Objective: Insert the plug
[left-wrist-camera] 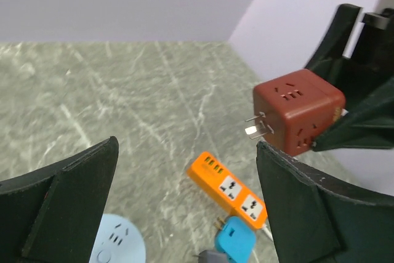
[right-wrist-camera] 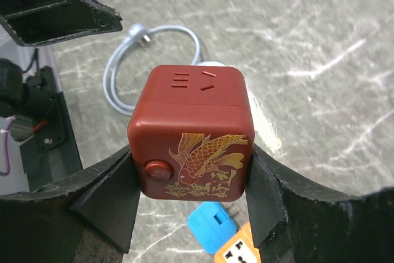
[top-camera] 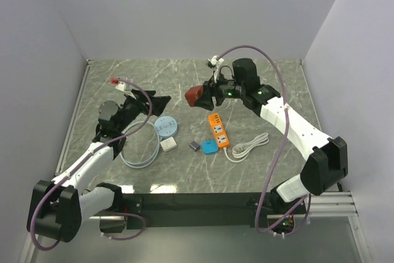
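Observation:
My right gripper (top-camera: 207,94) (right-wrist-camera: 192,165) is shut on a dark red cube plug (top-camera: 196,97) (right-wrist-camera: 192,130), held in the air above the table. The cube has a gold fish print, a round button and sockets on its faces. Its metal prongs (left-wrist-camera: 258,127) point toward the left arm. The orange power strip (top-camera: 218,129) (left-wrist-camera: 229,188) lies flat on the marble table below it, its white sockets facing up. My left gripper (top-camera: 154,101) (left-wrist-camera: 186,146) hangs open just left of the cube, with nothing between its fingers.
A blue adapter (top-camera: 210,146) (left-wrist-camera: 235,241) and a small grey one (top-camera: 194,146) lie by the strip's near end. A pale blue round socket (top-camera: 165,126), a white cube (top-camera: 168,145) and a coiled cable (top-camera: 138,149) sit left. A white cord (top-camera: 246,146) lies right.

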